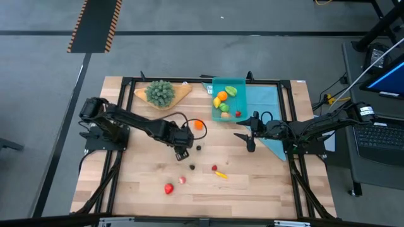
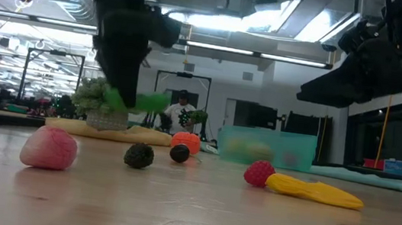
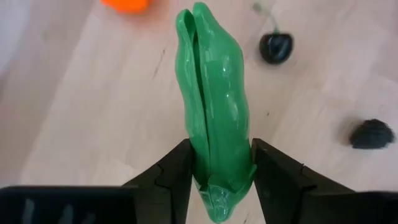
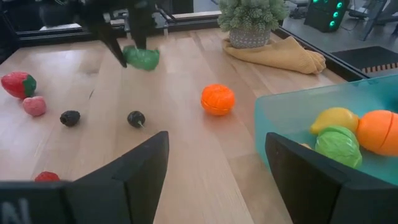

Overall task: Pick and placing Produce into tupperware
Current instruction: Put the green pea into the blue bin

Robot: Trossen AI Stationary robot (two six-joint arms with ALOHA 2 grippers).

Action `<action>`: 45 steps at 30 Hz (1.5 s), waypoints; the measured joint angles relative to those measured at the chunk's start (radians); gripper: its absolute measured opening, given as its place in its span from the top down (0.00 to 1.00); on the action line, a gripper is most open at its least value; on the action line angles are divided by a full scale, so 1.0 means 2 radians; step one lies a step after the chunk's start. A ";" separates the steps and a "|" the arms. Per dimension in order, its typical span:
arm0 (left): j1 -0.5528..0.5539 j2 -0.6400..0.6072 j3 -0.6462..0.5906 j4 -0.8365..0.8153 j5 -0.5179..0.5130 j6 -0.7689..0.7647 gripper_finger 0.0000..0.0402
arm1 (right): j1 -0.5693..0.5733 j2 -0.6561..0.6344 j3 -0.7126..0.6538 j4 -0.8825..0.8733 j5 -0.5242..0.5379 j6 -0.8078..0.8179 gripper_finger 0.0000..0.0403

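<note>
My left gripper [image 3: 221,163] is shut on a green pea pod [image 3: 213,87] and hovers above the table's middle [image 1: 183,151]. On the wood around it lie an orange piece [image 1: 198,125], two dark berries [image 3: 275,47] [image 3: 371,133], a strawberry [image 1: 168,188], a pink piece [image 1: 182,180], a red berry [image 1: 214,168] and a yellow piece [image 1: 221,174]. The teal tupperware [image 1: 228,98] stands at the far middle and holds several pieces. My right gripper [image 4: 214,180] is open and hovers just near of the tupperware [image 1: 250,135], touching nothing. My left gripper pinches the green pea pod near one end [image 3: 222,177] between its two fingers [image 3: 176,171], one on each long side. The fingers lie along the pod, which juts out past their tips. The pod [image 2: 141,103] is lifted clear of the table.
A bushy green plant on a tan cloth [image 1: 161,93] sits at the far left. A light-blue cloth [image 1: 265,110] lies under and right of the tupperware. A black frame rail [image 1: 189,81] runs along the far edge. Bare wood lies at the near right.
</note>
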 joint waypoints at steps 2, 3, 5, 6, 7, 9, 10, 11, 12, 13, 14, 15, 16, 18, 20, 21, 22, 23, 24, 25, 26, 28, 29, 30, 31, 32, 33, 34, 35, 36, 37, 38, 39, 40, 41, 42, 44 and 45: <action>0.006 -0.022 0.000 -0.001 -0.006 0.023 0.66 | 0.000 0.000 0.000 0.002 0.000 0.000 0.33; 0.010 -0.034 0.000 0.000 -0.012 0.036 0.66 | 0.000 0.000 0.000 0.002 0.000 0.000 0.33; 0.016 -0.057 0.000 0.000 -0.029 0.059 0.68 | 0.000 0.000 0.000 0.002 0.000 0.000 0.33; 0.019 -0.067 0.000 0.000 -0.038 0.069 0.68 | 0.000 0.000 0.000 0.002 0.000 0.000 0.33; 0.022 -0.077 0.000 0.003 -0.045 0.080 0.68 | 0.000 0.000 0.000 0.001 0.000 0.000 0.33; 0.028 -0.098 0.000 0.004 -0.048 0.096 0.68 | 0.000 0.000 0.000 0.001 0.000 0.008 0.33; 0.031 -0.104 0.000 0.007 -0.046 0.106 0.68 | 0.000 0.000 0.000 0.001 0.000 0.011 0.33; 0.034 -0.110 0.000 0.008 -0.044 0.115 0.68 | -0.001 0.000 0.000 0.001 0.000 0.011 0.33; 0.036 -0.115 -0.001 0.005 -0.044 0.123 0.68 | -0.001 0.000 0.000 0.001 0.000 0.011 0.33; 0.037 -0.119 -0.001 0.002 -0.043 0.130 0.68 | -0.001 0.000 0.000 0.001 0.000 0.011 0.33; 0.039 -0.124 -0.001 0.003 -0.043 0.139 0.68 | -0.001 0.000 0.000 0.001 0.000 0.011 0.33; 0.041 -0.128 -0.001 0.004 -0.043 0.147 0.68 | -0.001 0.000 0.000 0.001 0.000 0.011 0.33; 0.042 -0.132 -0.001 0.004 -0.043 0.154 0.67 | -0.001 0.000 0.000 0.001 0.000 0.011 0.33; 0.045 -0.135 -0.001 0.002 -0.040 0.165 0.68 | -0.001 0.000 0.000 0.001 0.000 0.011 0.33; 0.048 -0.139 -0.001 -0.004 -0.028 0.171 0.68 | -0.001 0.000 0.000 0.002 0.000 0.011 0.33; 0.049 -0.143 -0.001 -0.011 -0.025 0.174 0.68 | -0.001 0.000 0.000 0.002 0.000 0.011 0.33; 0.051 -0.147 -0.001 -0.021 -0.025 0.176 0.68 | -0.001 0.000 0.000 0.002 0.000 0.011 0.33; 0.053 -0.151 -0.001 -0.031 -0.025 0.176 0.68 | -0.001 0.000 0.000 0.002 0.000 0.011 0.33; 0.055 -0.156 -0.001 -0.041 -0.025 0.175 0.68 | -0.001 0.000 0.000 0.002 0.000 0.011 0.33; 0.058 -0.162 -0.002 -0.049 -0.025 0.173 0.68 | -0.001 0.000 0.000 0.002 0.000 0.011 0.33; 0.060 -0.169 -0.002 -0.053 -0.026 0.172 0.68 | -0.001 0.000 0.000 0.002 0.000 0.011 0.33; 0.064 -0.183 -0.002 -0.053 -0.028 0.169 0.68 | -0.001 0.000 0.000 0.003 0.000 0.011 0.33; 0.065 -0.188 -0.002 -0.053 -0.029 0.168 0.68 | -0.001 0.000 0.000 0.005 0.000 0.011 0.33; 0.066 -0.193 -0.002 -0.051 -0.029 0.168 0.67 | -0.001 0.000 0.000 0.006 0.000 0.010 0.33; 0.068 -0.199 -0.002 -0.049 -0.029 0.168 0.67 | -0.001 0.000 0.000 0.007 0.000 0.009 0.33; 0.069 -0.203 -0.002 -0.049 -0.029 0.168 0.66 | -0.001 0.000 0.000 0.008 0.000 0.009 0.33; 0.070 -0.207 -0.002 -0.049 -0.029 0.171 0.66 | -0.001 0.000 0.000 0.010 0.000 0.008 0.33; 0.071 -0.210 -0.002 -0.049 -0.029 0.177 0.67 | -0.001 0.000 0.000 0.012 0.000 0.008 0.33; 0.071 -0.211 -0.002 -0.049 -0.030 0.181 0.67 | -0.001 0.000 0.000 0.012 0.000 0.008 0.33; 0.071 -0.213 -0.002 -0.050 -0.032 0.188 0.67 | -0.001 0.000 0.000 0.012 0.000 0.008 0.33; 0.071 -0.215 -0.002 -0.050 -0.033 0.192 0.68 | -0.001 0.000 0.000 0.013 0.000 0.008 0.33; 0.071 -0.217 -0.002 -0.050 -0.037 0.198 0.68 | -0.001 0.000 0.000 0.013 0.000 0.008 0.33; 0.071 -0.219 -0.002 -0.048 -0.042 0.204 0.68 | -0.001 0.000 0.000 0.013 0.000 0.008 0.33; 0.071 -0.222 -0.002 -0.047 -0.048 0.206 0.68 | -0.001 0.000 0.000 0.013 0.000 0.008 0.33; 0.071 -0.225 -0.002 -0.045 -0.053 0.206 0.68 | -0.001 0.000 0.000 0.013 0.000 0.008 0.33; 0.071 -0.229 -0.002 -0.041 -0.055 0.206 0.67 | -0.001 0.000 0.000 0.013 0.000 0.008 0.33; 0.071 -0.239 -0.006 -0.026 -0.056 0.216 0.66 | -0.001 0.000 0.000 0.013 0.000 0.008 0.33; 0.071 -0.247 -0.013 -0.013 -0.056 0.222 0.66 | -0.001 0.000 0.000 0.013 0.000 0.008 0.33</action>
